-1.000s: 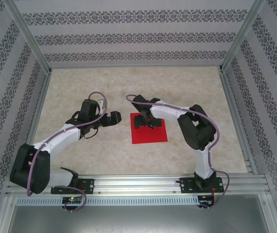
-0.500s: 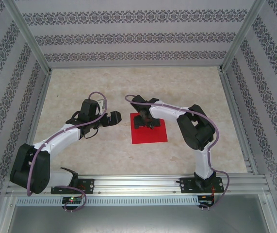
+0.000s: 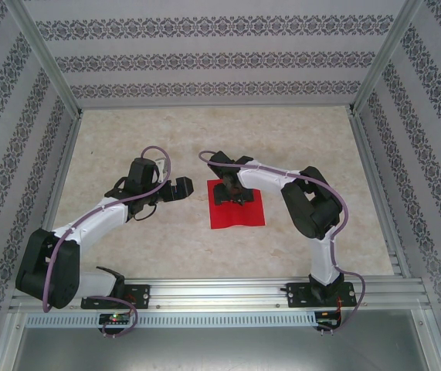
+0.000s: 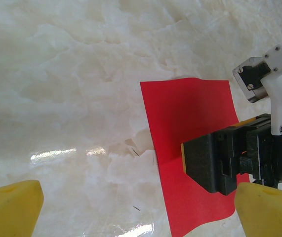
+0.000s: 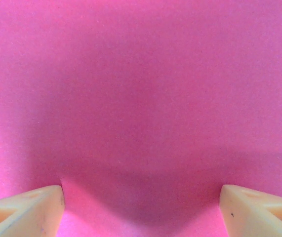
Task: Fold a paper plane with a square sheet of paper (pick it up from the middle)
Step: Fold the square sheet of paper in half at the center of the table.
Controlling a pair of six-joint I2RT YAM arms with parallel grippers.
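**Pinching up the sheet at its middle.** The left gripper (image 3: 188, 188) (jaws spread as wide as they go, holding nothing) hovers over the bare table (image 4: 71, 89). The square sheet of paper (image 4: 190, 113) lies flat just ahead of its tips and nearer its right-hand finger. The right gripper (image 5: 141, 203) stands on the sheet's middle, jaws wide apart, both fingertips (image 5: 24, 206) pressed on the red surface. Between them the paper rises in a shallow shadowed hump, and nothing is clamped yet. The step in hand appears to be gathering that hump into a ridge the jaws can grip. It would go best with light, even downward pressure, so that the paper slides inward under both tips rather than being pinned flat. The closing should be slow and symmetrical, so the ridge forms midway between the fingers. The lift should begin only once the ridge is firmly nipped. The likely fault is the tips skating over the smooth sheet, or dragging it sideways toward the left gripper. That gripper should hold off until an edge hangs free for it to take.
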